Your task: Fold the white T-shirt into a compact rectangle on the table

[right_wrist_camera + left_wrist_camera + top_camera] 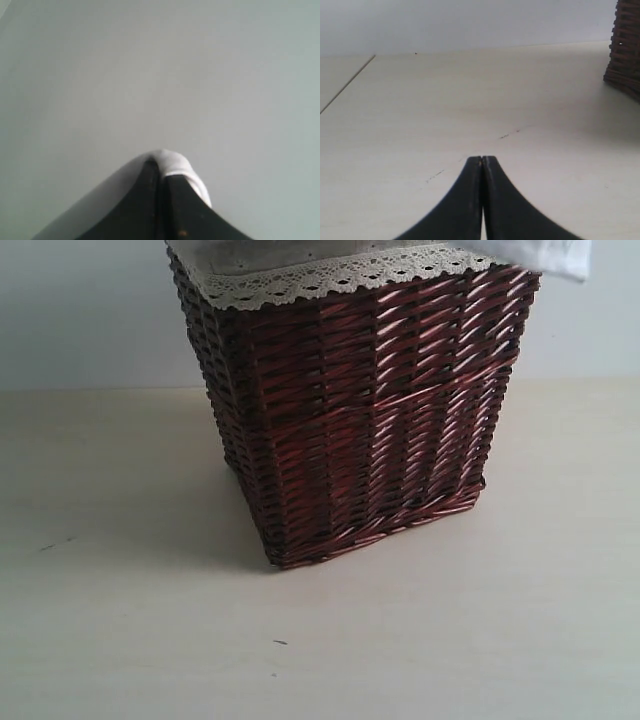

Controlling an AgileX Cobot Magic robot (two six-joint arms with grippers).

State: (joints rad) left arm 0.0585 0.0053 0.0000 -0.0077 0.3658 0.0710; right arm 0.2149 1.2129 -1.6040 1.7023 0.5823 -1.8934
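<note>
Right claw: jaws together, clamped on a small fold of white T-shirt; plain pale background behind.
Location: pinched bit at claw tip. Ext. view: white T-shirt edge shows at basket's top corner, prob. same garment; rest out of frame.
Handling (est.): light, soft, limp; will sag & bunch. Best taken at shoulder seams or hem corners, not mid-panel.
Orientation / long axis: cannot tell, too little visible.
Wicker basket: dark red-brown, lace trim, upright on worktop.
Left claw: jaws together, nothing held, low over worktop, basket off to one side.
</note>
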